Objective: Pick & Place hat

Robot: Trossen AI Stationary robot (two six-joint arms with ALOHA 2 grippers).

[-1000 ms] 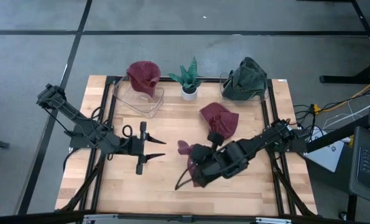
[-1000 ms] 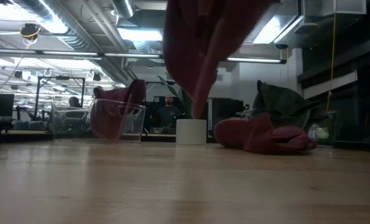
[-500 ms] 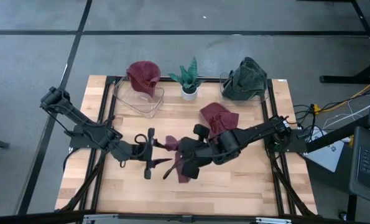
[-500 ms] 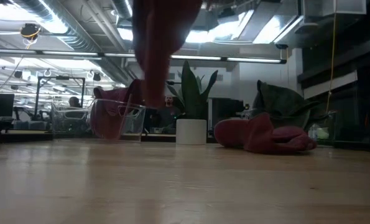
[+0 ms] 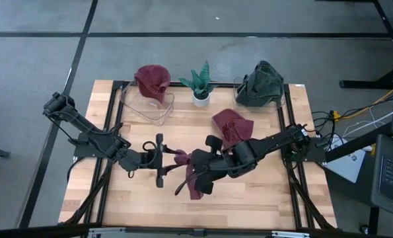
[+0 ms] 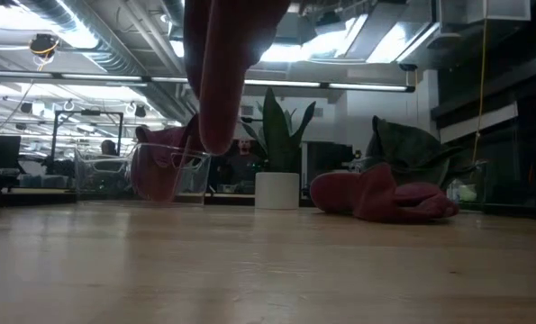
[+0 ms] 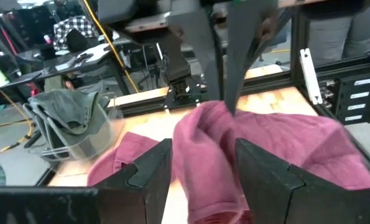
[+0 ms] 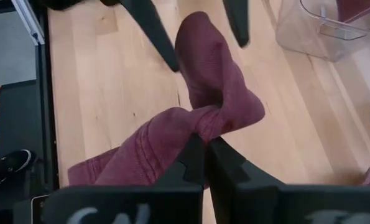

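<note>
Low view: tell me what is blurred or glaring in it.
Low view: the dark red hat hangs close to the lens, a soft smear; ceiling lights glare behind it. The plant pot and the hat on the table read sharper.

My high camera looks straight down over the whole bench (image 5: pixel 249 198). My low camera sits at bench level, facing the room. Both wrist cameras sit close on the same maroon hat (image 8: pixel 203 118).

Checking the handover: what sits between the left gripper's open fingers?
The maroon hat, pinched by the right gripper, hangs between the left gripper fingers; left wrist view shows it.
</note>
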